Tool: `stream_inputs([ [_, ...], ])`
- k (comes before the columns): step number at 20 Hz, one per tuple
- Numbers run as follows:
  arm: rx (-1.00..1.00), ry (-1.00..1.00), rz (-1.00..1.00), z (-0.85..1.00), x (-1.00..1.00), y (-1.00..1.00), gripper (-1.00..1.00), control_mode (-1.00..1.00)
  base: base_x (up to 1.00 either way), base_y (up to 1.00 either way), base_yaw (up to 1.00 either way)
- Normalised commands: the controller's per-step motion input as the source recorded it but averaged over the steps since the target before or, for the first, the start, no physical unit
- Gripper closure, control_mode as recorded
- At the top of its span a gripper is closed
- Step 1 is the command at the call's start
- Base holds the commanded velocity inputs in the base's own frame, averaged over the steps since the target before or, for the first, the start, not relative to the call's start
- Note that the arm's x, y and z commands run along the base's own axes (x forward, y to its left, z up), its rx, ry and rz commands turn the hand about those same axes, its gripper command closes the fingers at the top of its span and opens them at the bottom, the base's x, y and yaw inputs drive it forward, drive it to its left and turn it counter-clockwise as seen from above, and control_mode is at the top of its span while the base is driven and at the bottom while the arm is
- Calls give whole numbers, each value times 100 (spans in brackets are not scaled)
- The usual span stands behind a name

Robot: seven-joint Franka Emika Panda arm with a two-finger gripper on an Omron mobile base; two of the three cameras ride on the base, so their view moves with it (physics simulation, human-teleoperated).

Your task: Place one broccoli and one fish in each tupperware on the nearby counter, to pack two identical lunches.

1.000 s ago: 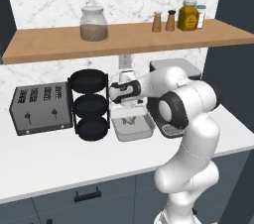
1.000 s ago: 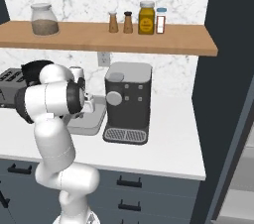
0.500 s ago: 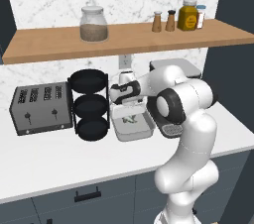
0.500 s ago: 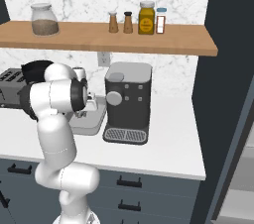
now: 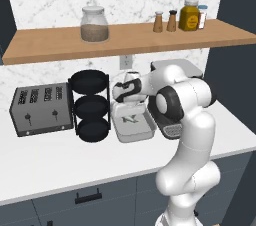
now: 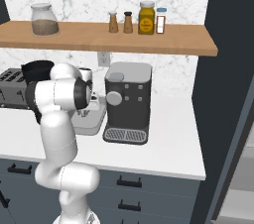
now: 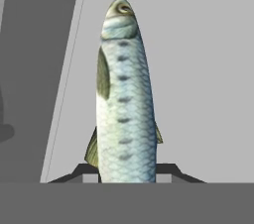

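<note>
One fish (image 7: 124,94) hangs clamped between the fingers of the gripper (image 7: 126,171), head pointing away from the hand, over the pale floor of a tupperware (image 5: 134,130) on the white marble counter (image 5: 55,155). Seen from the hand, the blue-grey scaled body runs straight up the middle of the frame, its tail end pinched at the fingertips, with the container's raised wall slanting past on one side. From the left base camera, the white arm folds forward so that the hand sits just above the light-grey tray, which stands between a black three-tier rack (image 5: 90,105) and a dark coffee machine (image 6: 127,101); a toaster (image 5: 42,109) sits further along the counter.

Judging from these pictures, the step in hand is setting the fish down inside the tray. To do it well, the hand should come down until the fish is close to the floor before the fingers part, so it lands flat and does not bounce toward the rim. The fish is long against the tray, so it looks wise to keep its length running along the tray's longer side and well clear of the wall. No broccoli can be seen in this container from these views.
</note>
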Motion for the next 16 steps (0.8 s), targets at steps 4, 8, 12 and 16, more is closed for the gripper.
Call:
stream_inputs([
  [4, 0, 0, 0, 0, 0, 1, 100, -100, 0, 0, 0],
  [8, 0, 0, 0, 0, 0, 18, -100, -100, 0, 0, 0],
  [12, 0, 2, 0, 8, 0, 6, -100, -100, 0, 0, 0],
  [16, -2, 4, -3, 4, -5, 0, -100, -100, 0, 0, 0],
])
